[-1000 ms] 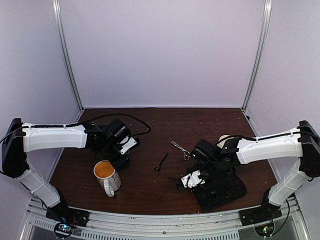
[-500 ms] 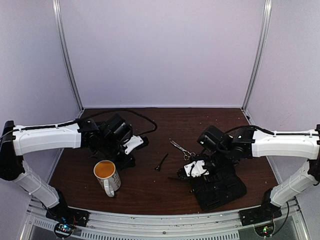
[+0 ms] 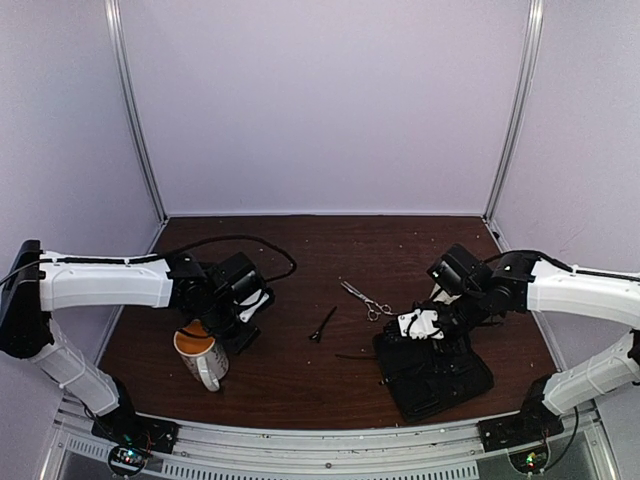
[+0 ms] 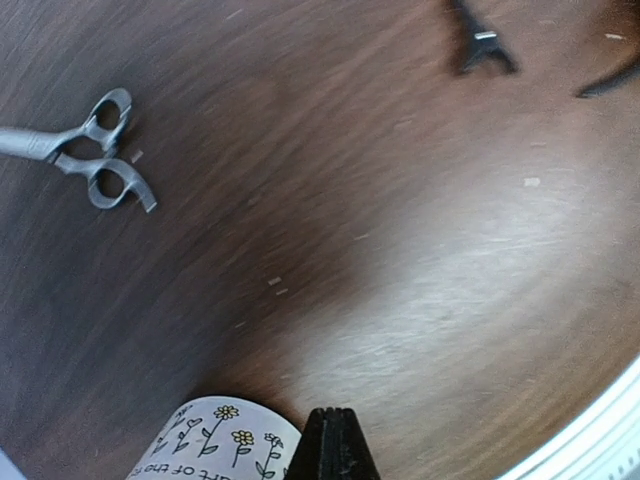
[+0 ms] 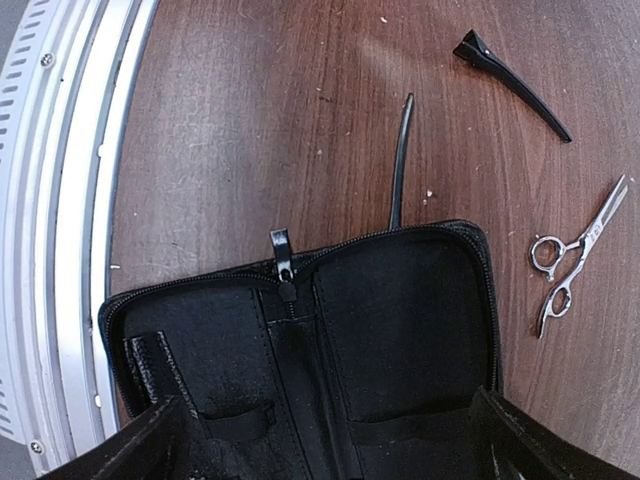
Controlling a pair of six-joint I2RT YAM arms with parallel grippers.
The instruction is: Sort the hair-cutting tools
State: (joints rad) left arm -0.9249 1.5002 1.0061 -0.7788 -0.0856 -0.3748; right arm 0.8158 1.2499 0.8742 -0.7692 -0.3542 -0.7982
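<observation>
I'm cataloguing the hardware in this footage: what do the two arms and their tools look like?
Both the left arm and the right arm have long white shell segments joined by black joints. A black cable loops off the left arm. The left tool has slim black fingers. The right tool carries a white plate on a black body. No markings on the arms or tools are legible.

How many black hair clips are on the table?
2. One hair clip lies in the open near the scissors; the second clip has one end at the case rim. Others may be hidden.
</observation>
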